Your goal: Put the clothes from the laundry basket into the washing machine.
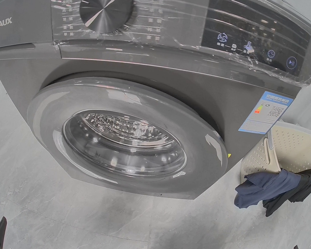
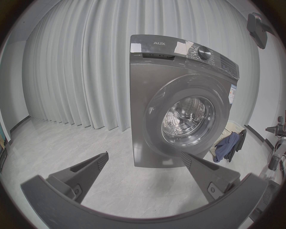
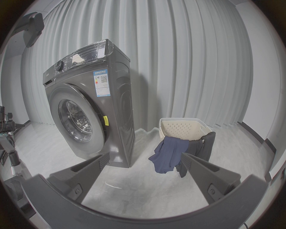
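The washing machine point(image 1: 206, 88) has a dark grey, satin, metal-looking shell. Its door ring point(image 1: 46, 111) is glossy and smooth around a clear glass window point(image 1: 124, 156). The dial point(image 1: 105, 7) looks like brushed metal, and crinkled clear plastic film point(image 1: 172, 3) covers the control panel point(image 1: 252, 29). The laundry basket point(image 1: 297, 145) is matt cream plastic, perforated. On its rim, a navy garment point(image 1: 265, 186) and a black garment point(image 1: 309, 183) are soft, matt cloth. The floor point(image 1: 75, 203) is polished and stone-patterned. The left gripper point(image 2: 143, 155) and right gripper point(image 3: 144, 155) are matt dark plastic, ribbed at the tips.

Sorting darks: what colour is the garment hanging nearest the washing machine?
The garment is navy blue; right wrist view.
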You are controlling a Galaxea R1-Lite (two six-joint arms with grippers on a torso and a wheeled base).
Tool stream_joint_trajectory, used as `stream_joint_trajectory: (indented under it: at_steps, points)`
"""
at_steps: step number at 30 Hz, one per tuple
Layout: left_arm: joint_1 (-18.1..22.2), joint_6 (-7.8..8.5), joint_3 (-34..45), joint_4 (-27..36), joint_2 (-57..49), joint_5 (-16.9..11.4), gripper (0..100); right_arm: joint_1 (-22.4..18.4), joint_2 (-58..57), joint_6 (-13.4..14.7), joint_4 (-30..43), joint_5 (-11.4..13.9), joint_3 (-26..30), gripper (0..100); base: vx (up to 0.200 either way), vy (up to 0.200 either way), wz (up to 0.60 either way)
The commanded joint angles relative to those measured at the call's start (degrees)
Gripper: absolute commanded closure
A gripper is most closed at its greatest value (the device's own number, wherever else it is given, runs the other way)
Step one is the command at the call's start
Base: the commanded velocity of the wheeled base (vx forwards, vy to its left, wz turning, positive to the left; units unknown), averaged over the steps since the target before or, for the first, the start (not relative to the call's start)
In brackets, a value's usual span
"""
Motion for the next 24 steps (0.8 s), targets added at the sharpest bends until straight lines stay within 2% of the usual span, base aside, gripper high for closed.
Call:
stream_joint_trajectory:
  at_steps: [1,8,20,24]
  points:
    - [0.0,-0.01,0.8,0.0,-0.8,0.0,0,0.0,-0.9,0.0,0.0,0.1,1.0,0,0.0,0.0,0.0]
    - [0.0,-0.01,0.8,0.0,-0.8,0.1,0,0.0,-0.9,0.0,0.0,0.0,1.0,0,0.0,0.0,0.0]
    - [0.0,-0.01,0.8,0.0,-0.8,0.0,0,0.0,-0.9,0.0,0.0,0.1,1.0,0,0.0,0.2,0.0]
    - [0.0,-0.01,0.8,0.0,-0.8,0.0,0,0.0,-0.9,0.0,0.0,0.1,1.0,0,0.0,0.0,0.0]
